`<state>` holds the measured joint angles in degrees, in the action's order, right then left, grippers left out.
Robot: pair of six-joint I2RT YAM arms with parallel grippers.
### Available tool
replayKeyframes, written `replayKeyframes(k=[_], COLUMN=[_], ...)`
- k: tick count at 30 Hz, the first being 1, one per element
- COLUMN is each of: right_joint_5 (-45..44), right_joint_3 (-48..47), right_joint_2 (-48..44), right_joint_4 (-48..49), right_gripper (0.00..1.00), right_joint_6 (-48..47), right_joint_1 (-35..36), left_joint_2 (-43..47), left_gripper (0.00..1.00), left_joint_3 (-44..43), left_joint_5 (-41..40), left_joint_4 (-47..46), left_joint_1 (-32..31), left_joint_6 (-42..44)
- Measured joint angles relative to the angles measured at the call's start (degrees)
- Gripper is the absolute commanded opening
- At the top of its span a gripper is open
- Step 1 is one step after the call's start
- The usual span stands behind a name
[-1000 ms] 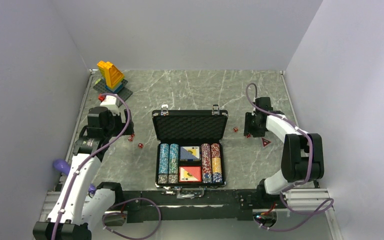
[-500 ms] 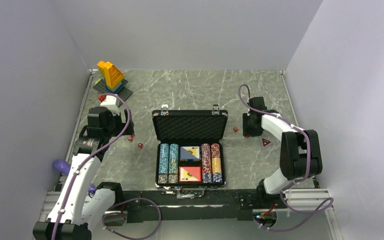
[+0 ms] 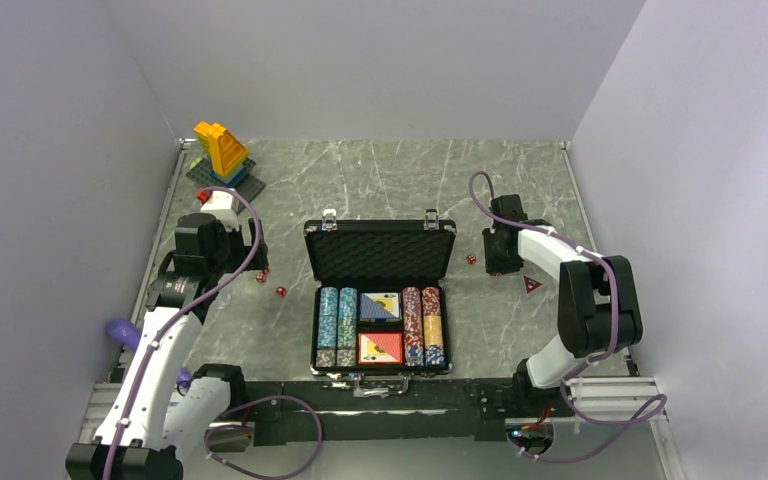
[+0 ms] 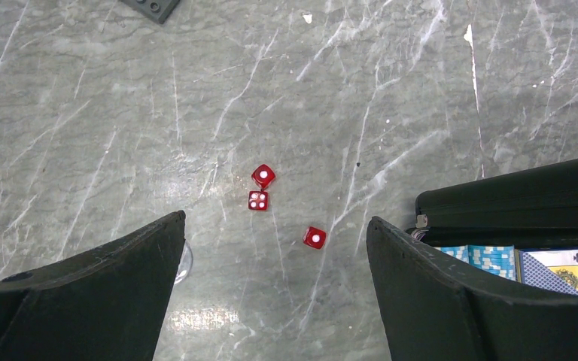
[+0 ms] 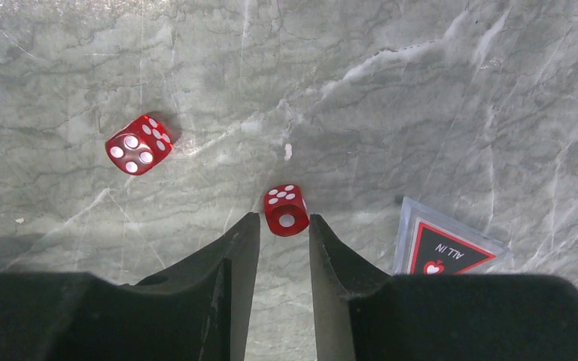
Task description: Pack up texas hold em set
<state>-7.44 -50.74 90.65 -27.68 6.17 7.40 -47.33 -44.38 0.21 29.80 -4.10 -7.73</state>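
**Ana:** Where's the right tool (image 5: 284, 216)?

**Me:** Low over the bench (image 5: 421, 90), to the right of the case (image 3: 380, 255). Its jaws are narrow, barely wider than the die (image 5: 285, 210) at their tips. I can't tell whether the pads touch it yet.

**Ana:** What worries you?

**Me:** Only the near half of the die sits between the tips, and the rest pokes out ahead. If I squeeze there, I think it squirts forward and rolls. It looks small, hard and slick, and the bench looks just as smooth.

**Ana:** Is there anything nearby to hit?

**Me:** A second die (image 5: 130, 144) lies apart on one side. The ALL IN marker (image 5: 444, 252) sits just beside the other finger. If I drag sideways, I could shove the marker.

**Ana:** And the left tool (image 4: 275, 219)?

**Me:** It's wide open and holds nothing. It hangs above three dice (image 4: 258, 200) near the case's left wall. Two of them touch, or nearly do. If I come down on that pair, I'd likely pinch one and flick the other.

**Ana:** How's the case itself?

**Me:** It's open mid-bench with the lid up. The chips (image 3: 337, 325) and both decks (image 3: 380, 347) are in their slots, and every die I can see is outside it. A dropped die could bounce off the chips and out again, so I'd release low.
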Motion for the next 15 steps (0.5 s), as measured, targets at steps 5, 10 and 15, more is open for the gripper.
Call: replayKeyframes(k=[5,10,15], right_joint_5=[-0.26,-1.09,-1.25], right_joint_3=[0.0,0.0,0.0], right_joint_2=[0.33,0.74,0.74], right_joint_4=[0.07,0.28,0.39], right_gripper=[0.32,0.36,0.36], right_joint_6=[-0.22,-0.28,-0.61], right_joint_1=[0.0,0.09,0.2], left_joint_2=[0.0,0.0,0.26], left_gripper=[0.94,0.94,0.94], left_joint_3=[0.0,0.0,0.0], left_joint_5=[0.02,0.35,0.63], left_joint_4=[0.0,0.0,0.0], left_joint_1=[0.0,0.0,0.0], left_joint_6=[0.0,0.0,0.0])
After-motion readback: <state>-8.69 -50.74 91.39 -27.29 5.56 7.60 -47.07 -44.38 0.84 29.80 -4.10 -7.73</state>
